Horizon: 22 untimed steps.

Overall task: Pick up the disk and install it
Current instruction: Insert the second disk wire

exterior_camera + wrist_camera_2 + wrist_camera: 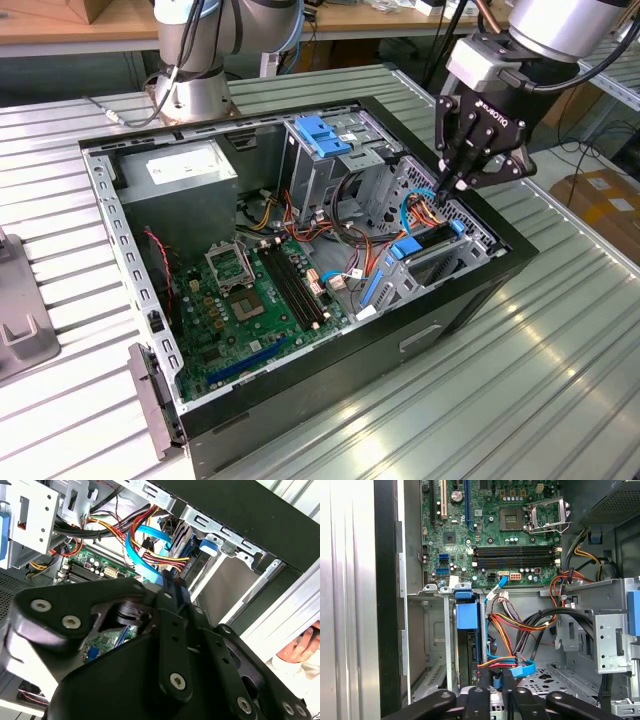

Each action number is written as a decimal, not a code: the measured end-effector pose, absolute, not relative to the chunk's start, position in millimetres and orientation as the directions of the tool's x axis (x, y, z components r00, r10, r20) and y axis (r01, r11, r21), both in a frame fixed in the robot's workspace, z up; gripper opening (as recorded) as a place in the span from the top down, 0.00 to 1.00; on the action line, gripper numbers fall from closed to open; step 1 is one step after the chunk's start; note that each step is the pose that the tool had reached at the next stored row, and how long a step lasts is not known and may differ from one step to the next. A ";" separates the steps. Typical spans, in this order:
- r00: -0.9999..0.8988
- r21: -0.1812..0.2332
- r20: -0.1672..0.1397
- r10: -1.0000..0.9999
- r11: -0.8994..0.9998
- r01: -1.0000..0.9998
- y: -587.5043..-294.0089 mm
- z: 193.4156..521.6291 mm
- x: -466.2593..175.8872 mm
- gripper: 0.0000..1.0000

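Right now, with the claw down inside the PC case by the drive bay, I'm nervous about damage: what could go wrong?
1. The claw sits right among the blue cables and the red and orange wires; it may snag or unplug them.
2. The disk stands in its metal bay and could jam if pushed askew.
3. A person's hand is close beside the case.

Exterior view high, angled down over the whole open case (300, 300), 2 wrist views close above the drive bay (465, 645), both sharing gripper (495, 680) links, cables, motherboard (500, 530).
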State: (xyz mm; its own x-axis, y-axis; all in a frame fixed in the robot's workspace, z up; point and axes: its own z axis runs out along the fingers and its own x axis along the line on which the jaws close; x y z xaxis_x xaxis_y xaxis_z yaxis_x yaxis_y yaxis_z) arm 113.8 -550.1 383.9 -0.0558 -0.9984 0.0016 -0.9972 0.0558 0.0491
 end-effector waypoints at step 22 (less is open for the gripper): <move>-0.053 0.048 0.014 -0.998 0.054 -0.997 -543.4 383.7 113.5 0.77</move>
State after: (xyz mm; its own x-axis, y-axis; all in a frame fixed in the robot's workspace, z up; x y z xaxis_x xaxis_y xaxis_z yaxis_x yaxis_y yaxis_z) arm 113.5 -543.4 383.7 -0.0529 -0.9985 0.0141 -0.9974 0.0536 0.0484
